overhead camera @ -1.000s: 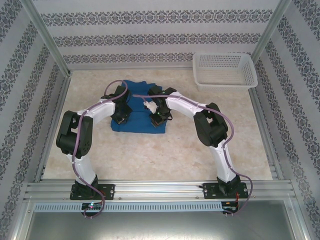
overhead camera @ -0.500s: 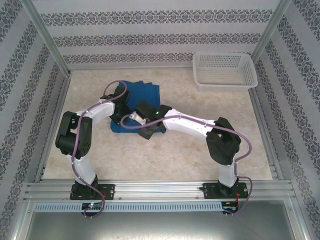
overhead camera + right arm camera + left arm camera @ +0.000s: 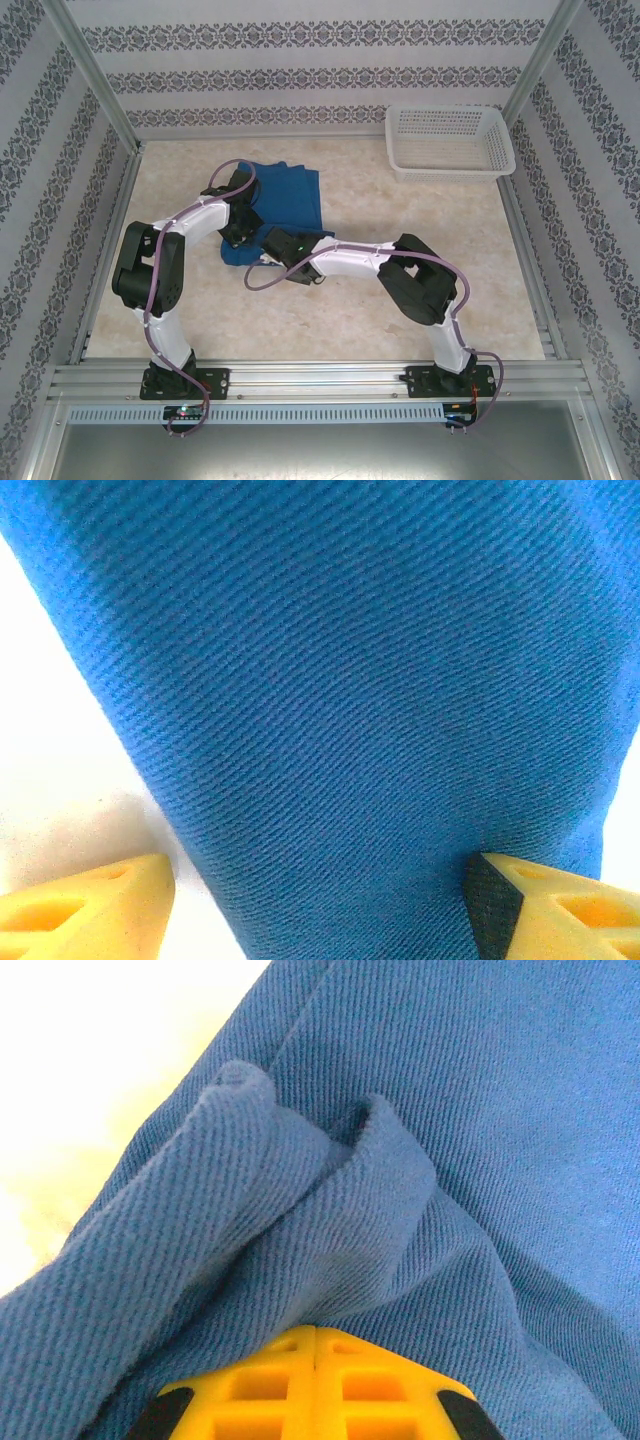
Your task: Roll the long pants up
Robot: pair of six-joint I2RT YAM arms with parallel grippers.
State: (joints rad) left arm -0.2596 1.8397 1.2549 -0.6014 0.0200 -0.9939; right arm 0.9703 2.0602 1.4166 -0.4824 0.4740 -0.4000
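Marbled tabletop holds the long pants folded at far left; our left tool pinches a fabric ridge, our right tool gapes astride the near edge, and we fear uneven pulling skews the roll.

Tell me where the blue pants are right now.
In the top view, the pants lie bunched on the table, left of centre toward the far wall, well left of the white basket.
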